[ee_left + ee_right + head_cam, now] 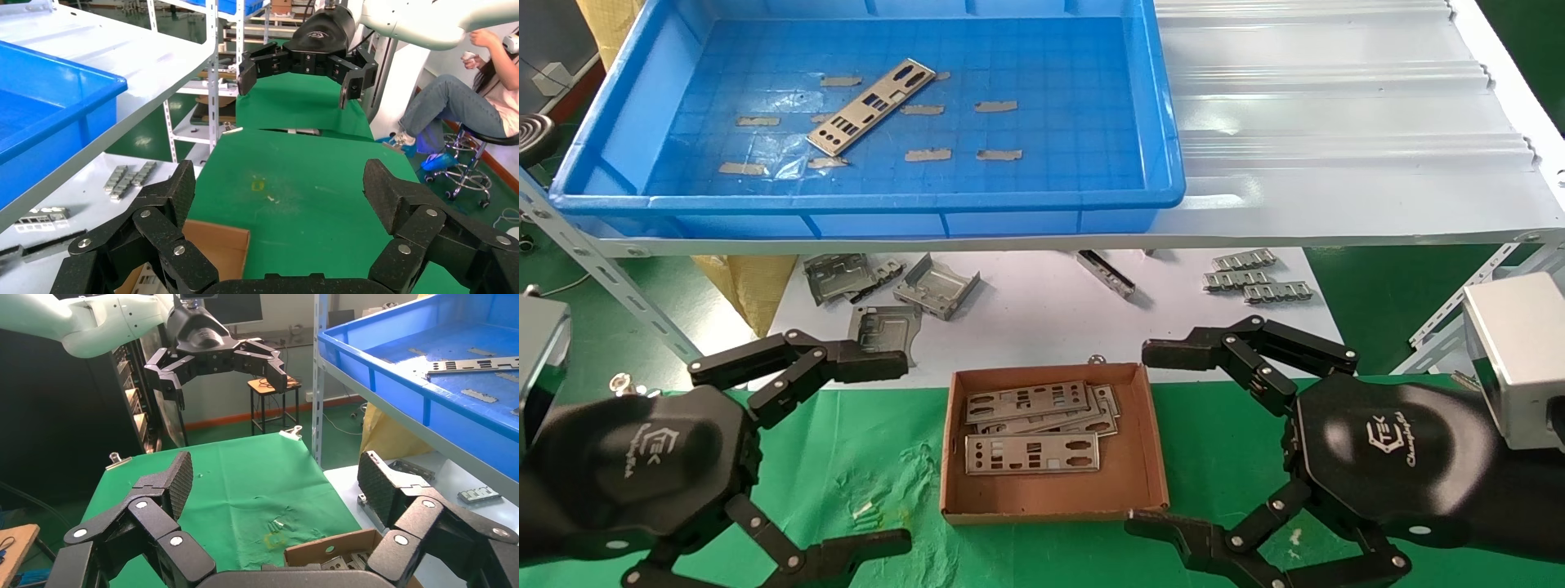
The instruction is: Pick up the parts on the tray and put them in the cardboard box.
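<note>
Upper left of frame: tray (1164, 122) holds one last part (872, 106), lying diagonally. Lower centre: cardboard box (1144, 457) on green desk (878, 457), several parts (1032, 453) stacked inside. Left gripper (874, 453) lower left, right gripper (1164, 437) lower right, flanking box; fingers of both spread wide, empty. Step, judged: between picks. Next calls for reach up to tray, pinching thin flat plate by edge.

Upper parts (1042, 408) hide the lower ones in the cardboard box (1148, 457)
</note>
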